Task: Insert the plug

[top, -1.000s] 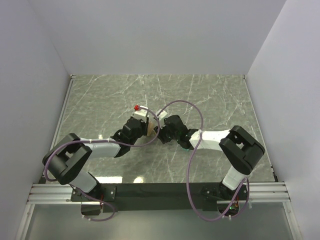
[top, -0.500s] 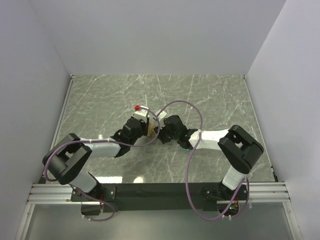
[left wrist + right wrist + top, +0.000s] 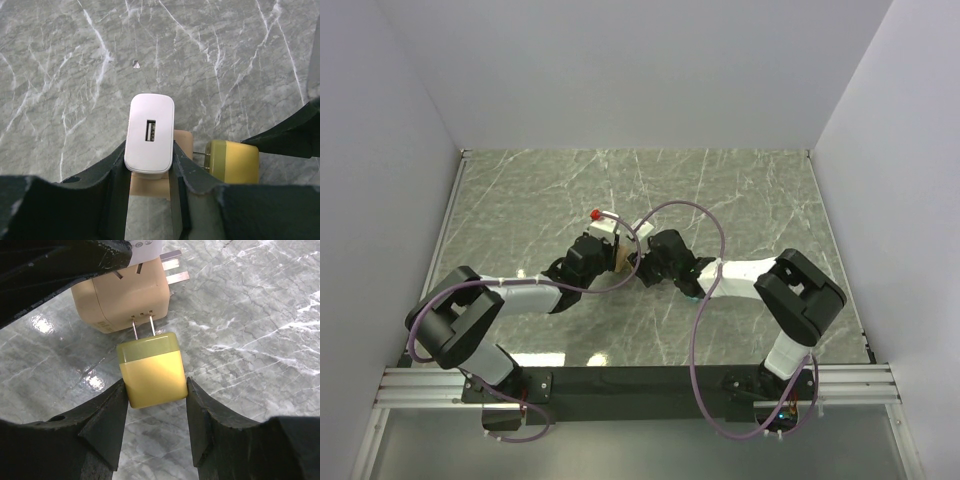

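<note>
Near the tabletop's middle, the left gripper [image 3: 150,156] pinches the white charger [image 3: 149,131], bracing the beige socket block [image 3: 120,297] attached to it, so the right gripper [image 3: 155,390], closed on the yellow plug [image 3: 152,372], can push its barely entered prongs [image 3: 142,327] home.

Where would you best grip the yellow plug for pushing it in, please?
On its two flat sides, coming from the rear, as the right claw does: the plug is a square block whose prongs point at the adapter, so a side grip behind them leaves the prongs free.
</note>
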`<state>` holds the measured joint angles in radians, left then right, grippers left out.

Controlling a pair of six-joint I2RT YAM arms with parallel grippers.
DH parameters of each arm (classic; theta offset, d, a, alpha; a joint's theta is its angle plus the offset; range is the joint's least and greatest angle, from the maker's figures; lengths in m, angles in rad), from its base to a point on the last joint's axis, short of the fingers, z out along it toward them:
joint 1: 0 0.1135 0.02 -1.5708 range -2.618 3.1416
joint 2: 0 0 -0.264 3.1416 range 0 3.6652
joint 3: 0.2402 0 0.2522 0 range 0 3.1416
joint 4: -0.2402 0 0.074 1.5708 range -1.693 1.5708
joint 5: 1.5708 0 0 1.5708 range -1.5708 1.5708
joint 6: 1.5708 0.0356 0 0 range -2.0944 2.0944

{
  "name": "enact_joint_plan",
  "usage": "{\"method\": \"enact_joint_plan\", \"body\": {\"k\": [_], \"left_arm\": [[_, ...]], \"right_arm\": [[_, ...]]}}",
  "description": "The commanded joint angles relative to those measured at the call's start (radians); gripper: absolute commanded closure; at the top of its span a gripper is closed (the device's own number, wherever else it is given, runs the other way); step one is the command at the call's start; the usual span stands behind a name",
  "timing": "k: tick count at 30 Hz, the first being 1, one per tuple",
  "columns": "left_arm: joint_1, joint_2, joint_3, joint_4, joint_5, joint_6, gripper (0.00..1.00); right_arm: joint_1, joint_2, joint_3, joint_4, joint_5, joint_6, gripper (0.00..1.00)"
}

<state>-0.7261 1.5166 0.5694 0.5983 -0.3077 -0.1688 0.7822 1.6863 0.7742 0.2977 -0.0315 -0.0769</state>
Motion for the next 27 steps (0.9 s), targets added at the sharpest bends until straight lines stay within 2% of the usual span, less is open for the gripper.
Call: {"method": "enact_joint_plan", "body": {"k": [1,17,27], "left_arm": [[-0.012,0.031,0.015,-0.077,0.053,0.011,1.0],[-0.012,0.037,0.017,-0.077,0.058,0.015,1.0],[-0.012,0.045,0.006,-0.054,0.163,0.034,1.0]], "right_arm": [[-0.011,-0.007,0.053,0.06,-0.015,-0.021,1.0],[-0.008,-0.025,0.04,0.07,-0.081,-0.027,1.0],[-0.011,0.006,0.057,0.081,-0.059,-0.055,1.0]]}}
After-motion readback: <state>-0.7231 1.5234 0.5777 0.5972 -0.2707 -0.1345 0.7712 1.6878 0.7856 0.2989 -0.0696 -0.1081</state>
